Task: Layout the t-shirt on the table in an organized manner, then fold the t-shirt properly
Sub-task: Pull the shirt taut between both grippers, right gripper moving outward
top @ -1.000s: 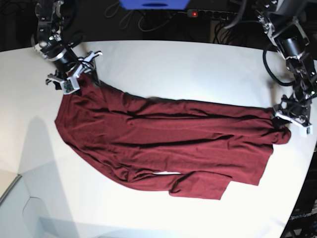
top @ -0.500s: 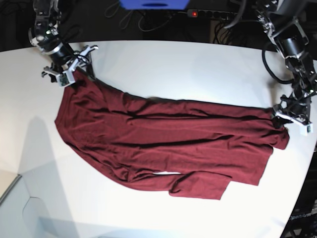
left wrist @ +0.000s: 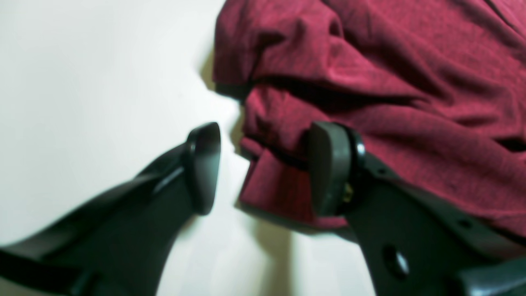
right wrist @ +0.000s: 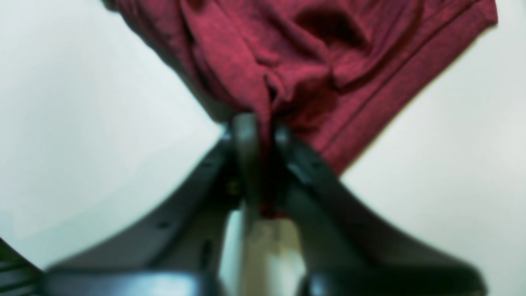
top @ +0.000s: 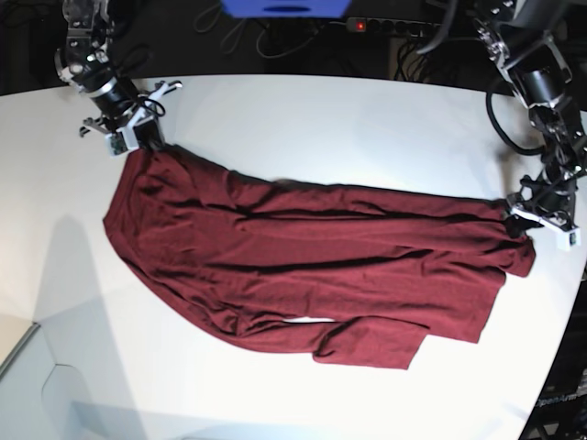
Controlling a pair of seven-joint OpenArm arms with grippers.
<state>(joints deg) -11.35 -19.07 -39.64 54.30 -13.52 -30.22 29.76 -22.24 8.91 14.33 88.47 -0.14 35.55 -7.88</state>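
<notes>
T-shirt (top: pixel 303 266) lying creased across desk (top: pixel 348 119); right jaws (right wrist: pixel 263 135) clamping its 10 o'clock corner, left jaws (left wrist: pixel 263 164) gaping astride the 3 o'clock hem, needing a firm pinch before both are drawing apart.

My right gripper (right wrist: pixel 263 135) is pinched tight at the far left; my left gripper (left wrist: pixel 263 168) hangs at the right, jaws parted.
</notes>
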